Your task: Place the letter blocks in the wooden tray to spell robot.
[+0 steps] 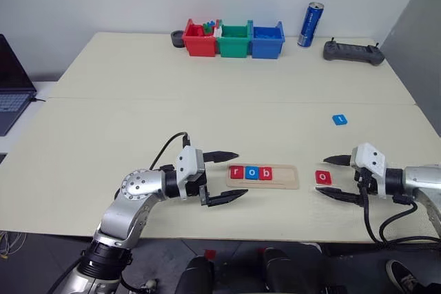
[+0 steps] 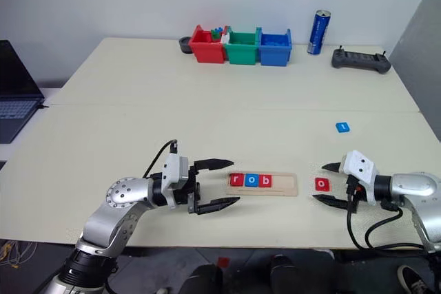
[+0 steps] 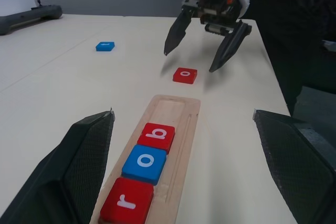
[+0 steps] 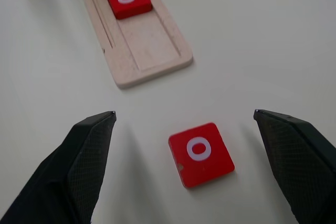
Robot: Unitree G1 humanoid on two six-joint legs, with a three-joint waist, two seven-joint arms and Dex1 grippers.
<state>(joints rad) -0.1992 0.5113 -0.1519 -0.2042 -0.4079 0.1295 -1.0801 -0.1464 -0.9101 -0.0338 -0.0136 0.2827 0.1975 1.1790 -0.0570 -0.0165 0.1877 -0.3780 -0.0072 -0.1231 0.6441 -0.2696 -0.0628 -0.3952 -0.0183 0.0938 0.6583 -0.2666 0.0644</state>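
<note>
On tabletop, head view: wooden tray (image 1: 286,182) holding r, o, b; red o tile (image 1: 323,177) lying just right of it, blue t tile (image 1: 339,120) farther back. Left claw (image 1: 224,177) gaping empty beside tray.

Right wrist view: right claw (image 4: 184,124) standing wide, straddling o tile. Tile looking thin, light, rigid, slick; pinching opposite side edges seems best.

- Left gripper (image 1: 230,177): two black tapered fingers, white housing, silver round-jointed arm, black cable.
- Right gripper (image 1: 337,177): same black fingers, white housing, black cables.

Both arms (image 1: 138,194) (image 1: 413,180) low, facing inward, jaws wide.
</note>
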